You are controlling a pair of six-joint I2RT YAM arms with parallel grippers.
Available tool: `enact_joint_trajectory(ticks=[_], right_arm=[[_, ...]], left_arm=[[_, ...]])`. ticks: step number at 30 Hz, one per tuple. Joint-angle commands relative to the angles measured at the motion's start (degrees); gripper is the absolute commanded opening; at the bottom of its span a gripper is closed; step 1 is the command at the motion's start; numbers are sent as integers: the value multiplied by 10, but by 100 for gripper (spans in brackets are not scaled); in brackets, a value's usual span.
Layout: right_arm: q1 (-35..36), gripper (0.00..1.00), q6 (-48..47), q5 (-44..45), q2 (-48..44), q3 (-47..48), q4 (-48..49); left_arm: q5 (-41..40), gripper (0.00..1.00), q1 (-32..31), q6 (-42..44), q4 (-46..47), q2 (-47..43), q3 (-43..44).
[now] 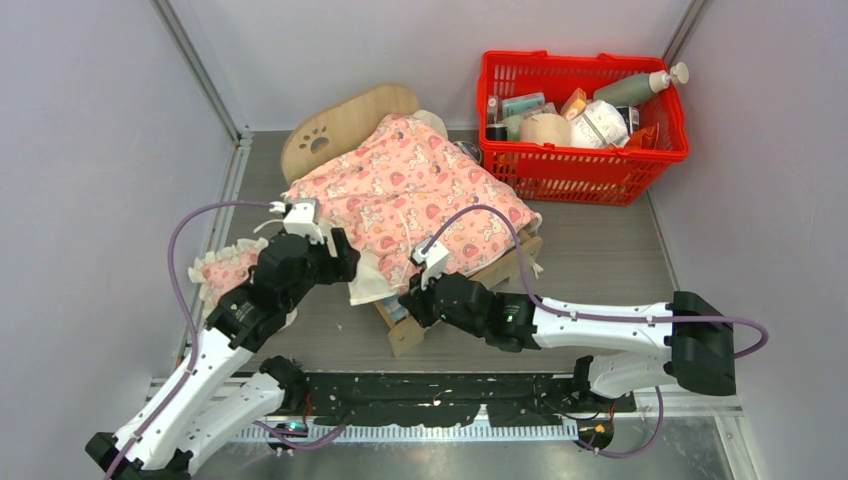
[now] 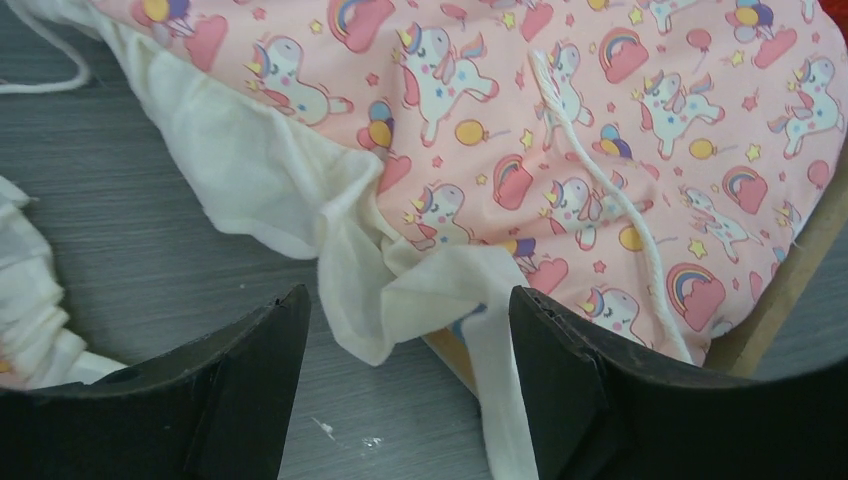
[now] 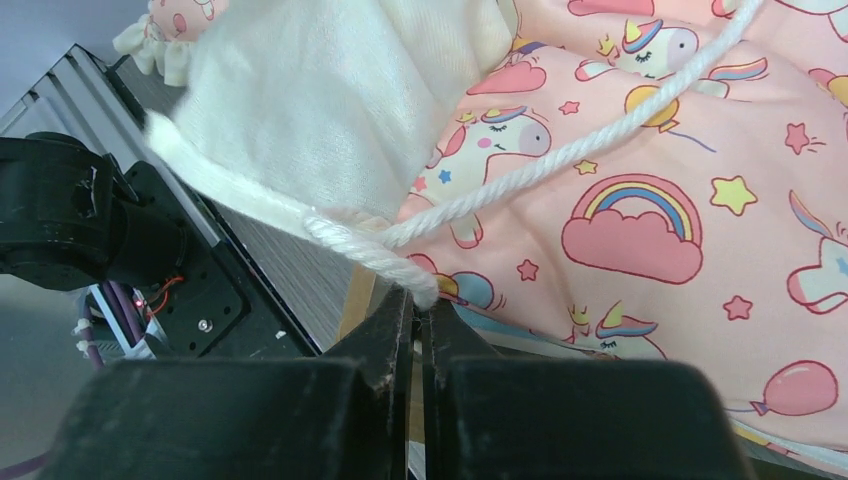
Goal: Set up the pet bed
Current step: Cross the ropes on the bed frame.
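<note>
- The pet bed (image 1: pixel 345 125) stands at an angle mid-table, with its paw-print headboard far-left and its foot corner near the arms. A pink unicorn blanket (image 1: pixel 410 190) drapes over it.
- The plywood frame looks light and stiff and is likely to skid if tugged, so grip a side rail or the headboard edge. The bedding is limp; take it by the frill or cord.
- The left gripper (image 2: pixel 405 300) is spread wide and empty, straddling the blanket's cream frill (image 2: pixel 420 290).
- The right gripper (image 3: pixel 418 310) is pinched closed on the end of the white cord (image 3: pixel 560 160).
- A frilled pillow (image 1: pixel 228 270) lies left of the bed, and a red basket (image 1: pixel 585 165) sits far-right.
</note>
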Motion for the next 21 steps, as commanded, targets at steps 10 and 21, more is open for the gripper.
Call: enact_joint_trajectory(ticks=[10,21], right_arm=[[13,29,43,-50,9,54,-90],[13,68,-157,-150,-28,195,-319]], left_arm=[[-29,79,82,-44,-63,-64,-15],[43,79,146,-84,-83,-98,-62]])
